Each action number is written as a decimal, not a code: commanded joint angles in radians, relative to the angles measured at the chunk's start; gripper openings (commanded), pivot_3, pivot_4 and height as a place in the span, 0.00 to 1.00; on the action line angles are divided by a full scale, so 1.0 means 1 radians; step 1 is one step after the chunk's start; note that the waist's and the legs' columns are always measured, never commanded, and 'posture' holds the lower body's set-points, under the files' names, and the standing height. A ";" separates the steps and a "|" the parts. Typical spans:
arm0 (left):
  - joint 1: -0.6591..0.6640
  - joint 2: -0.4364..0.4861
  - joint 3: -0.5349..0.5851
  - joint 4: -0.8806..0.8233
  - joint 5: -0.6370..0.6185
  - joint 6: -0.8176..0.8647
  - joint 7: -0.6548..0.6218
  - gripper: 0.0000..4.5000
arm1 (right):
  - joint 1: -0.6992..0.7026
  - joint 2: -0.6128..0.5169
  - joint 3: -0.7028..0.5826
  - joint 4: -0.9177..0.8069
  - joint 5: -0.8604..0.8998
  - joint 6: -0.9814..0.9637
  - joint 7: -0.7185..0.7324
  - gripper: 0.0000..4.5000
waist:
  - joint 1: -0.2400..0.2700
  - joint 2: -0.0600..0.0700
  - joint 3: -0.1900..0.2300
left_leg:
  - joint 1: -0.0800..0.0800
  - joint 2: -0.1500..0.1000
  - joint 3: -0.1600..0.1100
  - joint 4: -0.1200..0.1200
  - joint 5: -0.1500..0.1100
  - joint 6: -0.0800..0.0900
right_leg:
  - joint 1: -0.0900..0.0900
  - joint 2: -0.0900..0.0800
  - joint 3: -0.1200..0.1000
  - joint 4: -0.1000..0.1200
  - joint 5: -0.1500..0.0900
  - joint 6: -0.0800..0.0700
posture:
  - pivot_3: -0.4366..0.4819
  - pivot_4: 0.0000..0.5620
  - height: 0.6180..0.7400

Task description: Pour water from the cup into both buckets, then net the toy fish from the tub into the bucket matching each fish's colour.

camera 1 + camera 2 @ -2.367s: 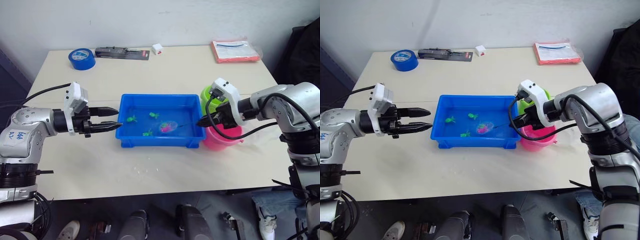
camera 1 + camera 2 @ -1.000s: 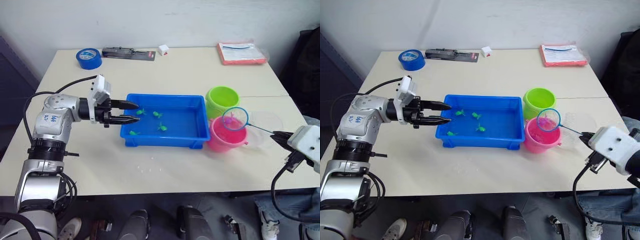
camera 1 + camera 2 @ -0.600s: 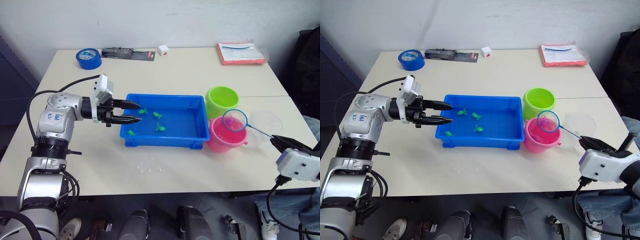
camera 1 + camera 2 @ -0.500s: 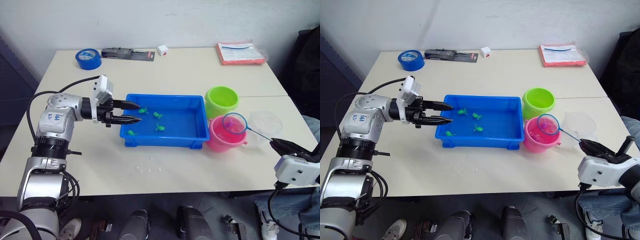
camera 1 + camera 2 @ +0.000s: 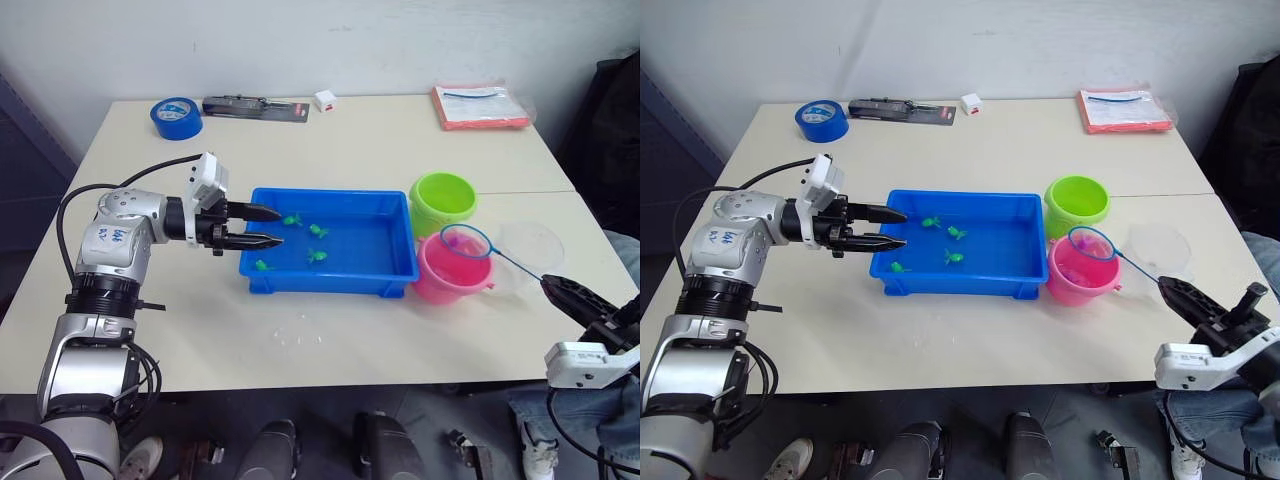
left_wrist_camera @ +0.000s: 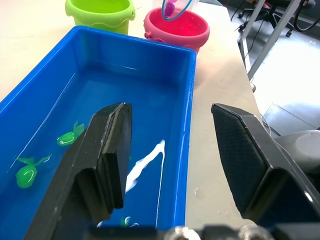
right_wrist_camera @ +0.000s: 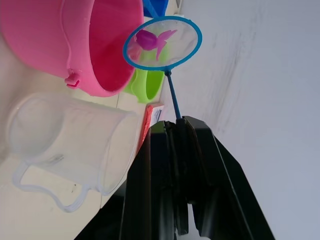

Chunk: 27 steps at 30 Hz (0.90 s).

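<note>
1. Holding the net (image 7: 162,44) by its thin handle, the right gripper (image 5: 568,294) has its fingers pinched tight on it; the hoop hangs over the pink bucket (image 5: 452,270), a pink fish (image 7: 150,39) in the mesh.
2. Risk: a poor tip drops the fish onto the table (image 5: 380,135) or toward the green bucket (image 5: 444,201) just beyond.
3. Risk: the hoop may catch the clear cup (image 5: 528,247) right of the bucket — clearance unclear.
4. Left gripper (image 5: 268,225), fingers spread, hovers above the tub (image 5: 330,280)'s left rim; a nudge could slop water. Green fish (image 5: 316,256) remain.
</note>
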 commanded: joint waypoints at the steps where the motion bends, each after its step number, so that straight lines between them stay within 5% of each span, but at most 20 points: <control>1: 0.004 0.002 0.018 -0.035 -0.010 -0.003 0.002 0.62 | -0.017 0.006 -0.065 -0.003 -0.095 -0.009 -0.123 0.18 | 0.000 0.000 0.000 | 0.000 0.000 0.000 0.000 0.000 0.000 | 0.000 0.000 0.000 0.000 0.000 0.000 | 0.48 0.27 0.98; 14: 0.030 0.014 0.031 -0.069 -0.018 0.016 0.015 0.62 | -0.015 -0.019 -0.015 0.012 -0.163 0.005 -0.295 0.18 | -0.004 0.000 0.000 | 0.000 0.000 0.001 0.000 0.000 0.000 | 0.000 0.003 0.006 0.000 0.000 0.000 | 0.48 0.27 0.98; 20: 0.025 0.033 0.050 -0.048 -0.015 0.015 0.031 0.62 | -0.238 -0.177 0.209 -0.010 0.229 0.142 0.006 0.18 | -0.029 0.000 0.000 | 0.001 0.001 0.002 0.000 0.000 0.000 | 0.001 0.004 0.006 0.000 0.000 0.000 | 0.48 0.27 0.98; 27: 0.085 0.106 0.120 -0.087 -0.022 0.045 0.092 0.62 | -0.585 -0.165 0.465 -0.115 0.740 0.684 0.350 0.18 | -0.039 0.000 0.000 | 0.001 0.004 -0.001 -0.001 0.000 -0.001 | 0.000 0.000 0.003 -0.001 0.000 0.000 | 0.48 0.27 0.98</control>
